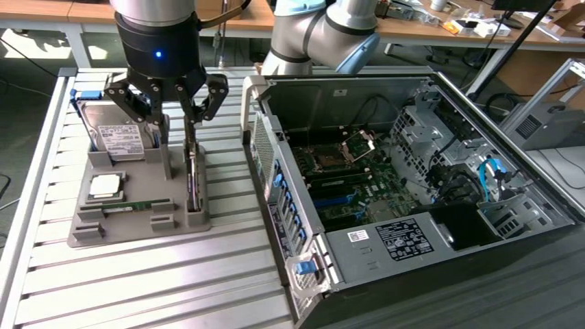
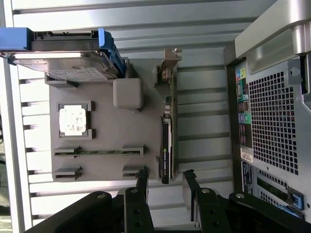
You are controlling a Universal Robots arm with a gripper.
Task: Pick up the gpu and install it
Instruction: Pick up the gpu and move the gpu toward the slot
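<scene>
**A:** Where is the pincer?

**B:** The black pincer [image 1: 174,118] hangs in the upper left of the exterior view. It is over a grey plastic holder tray [image 1: 137,232] that lies on the slatted aluminium table [image 1: 137,295]. Its fingers [image 2: 142,182] stand wide apart and grip nothing.

**A:** And the gpu?

**B:** The gpu [image 1: 192,181], a thin dark circuit card with a metal end bracket, stands on edge in a slot. The slot runs along the side of the tray nearest the computer. In the wrist view one finger sits on each side of the card's end, with a gap between each finger and the card.

**A:** What else is on the tray?

**B:** A silver hard drive with a white label [image 1: 119,140], in a blue carrier, leans at the tray's far end. A square silver processor chip [image 1: 105,185] lies below it in the frame, and a slim green memory stick [image 1: 137,204] stands on edge just beyond that.

**A:** The computer?

**B:** An open dark metal computer case [image 1: 274,157] lies on its side on the exterior view's right. Its green motherboard [image 1: 361,195] is exposed inside.
</scene>
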